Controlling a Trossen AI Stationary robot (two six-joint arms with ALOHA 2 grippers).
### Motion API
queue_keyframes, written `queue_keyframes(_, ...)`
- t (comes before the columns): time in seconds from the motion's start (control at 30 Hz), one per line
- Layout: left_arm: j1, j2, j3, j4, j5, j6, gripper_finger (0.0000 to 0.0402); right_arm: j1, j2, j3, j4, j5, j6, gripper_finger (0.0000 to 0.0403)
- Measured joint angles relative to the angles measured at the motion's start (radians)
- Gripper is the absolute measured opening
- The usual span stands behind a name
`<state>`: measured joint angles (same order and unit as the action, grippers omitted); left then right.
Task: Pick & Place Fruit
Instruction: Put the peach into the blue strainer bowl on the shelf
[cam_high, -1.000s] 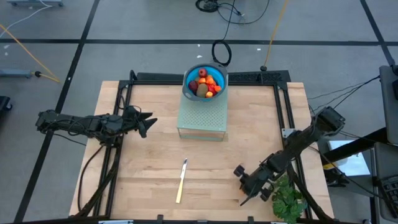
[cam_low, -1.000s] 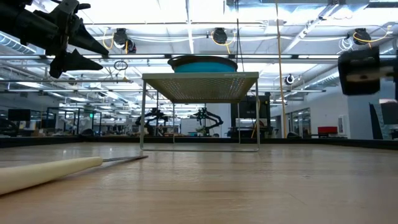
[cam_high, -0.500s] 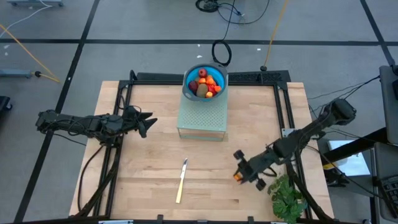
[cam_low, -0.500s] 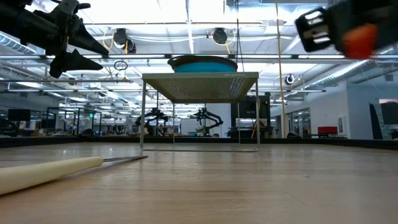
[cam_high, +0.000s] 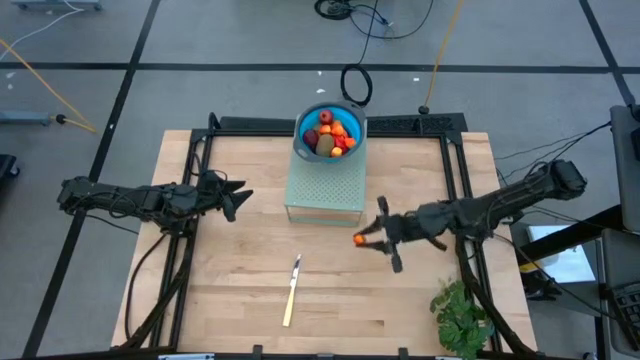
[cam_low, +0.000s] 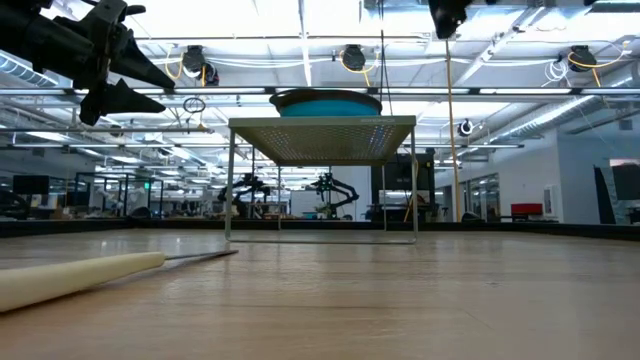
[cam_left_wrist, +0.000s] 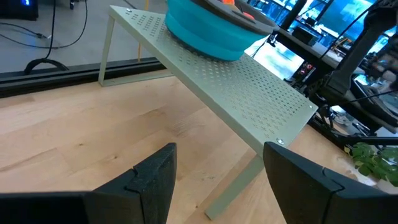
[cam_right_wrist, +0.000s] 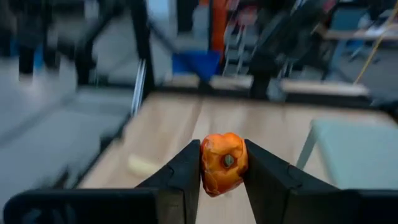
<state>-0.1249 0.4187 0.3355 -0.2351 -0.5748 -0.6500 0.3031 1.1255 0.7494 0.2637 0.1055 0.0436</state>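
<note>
A blue bowl (cam_high: 306, 137) holds red, orange and olive-brown fruit pieces (cam_high: 331, 132) and stands on a pale green perforated stand (cam_high: 325, 192). My right gripper (cam_high: 363, 240) hovers just right of the stand's near right corner, shut on a small orange fruit piece (cam_right_wrist: 223, 163). My left gripper (cam_high: 243, 197) waits open above the table's left side, pointing at the stand (cam_left_wrist: 249, 81). My right gripper pinches the small orange fruit piece (cam_high: 359, 239) between its two fingertips (cam_right_wrist: 186, 168), one on each side of it. The fingers come level from the table's right, pointing left. The piece is lifted clear of the table.
A slim pale-handled knife (cam_high: 291, 291) lies on the near middle of the table, also close in the low view as the knife (cam_low: 75, 277). A leafy green bunch (cam_high: 462, 318) sits at the near right corner. Bare wood lies between the stand and the knife.
My right gripper has risen from beside the leafy bunch at the near right corner and swung toward the table's far left, up to the stand, turning to point left. It carries the orange piece, which shows between its fingers from half a second ago on.
</note>
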Motion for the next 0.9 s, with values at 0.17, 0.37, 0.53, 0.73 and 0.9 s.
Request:
queue_keyframes(0.17,0.0,0.0,0.0,0.0,0.0,-0.001,0.0241,-0.063,0.0,0.0,0.229,0.002,0.125,0.0099)
queue_keyframes(0.37,0.0,0.0,0.0,0.0,0.0,-0.002,0.0241,-0.14,0.002,0.001,0.403,0.003,0.322,0.0099)
queue_keyframes(0.53,0.0,0.0,0.0,0.0,0.0,-0.002,0.0241,-0.192,0.002,0.001,0.436,0.003,0.535,0.01)
queue_keyframes(0.73,0.0,0.0,0.0,0.0,0.0,-0.002,0.0241,-0.226,0.002,0.001,0.438,0.003,0.821,0.01)
queue_keyframes(0.9,0.0,0.0,0.0,0.0,0.0,-0.002,0.0241,-0.237,0.002,0.001,0.438,0.0,1.07,0.01)
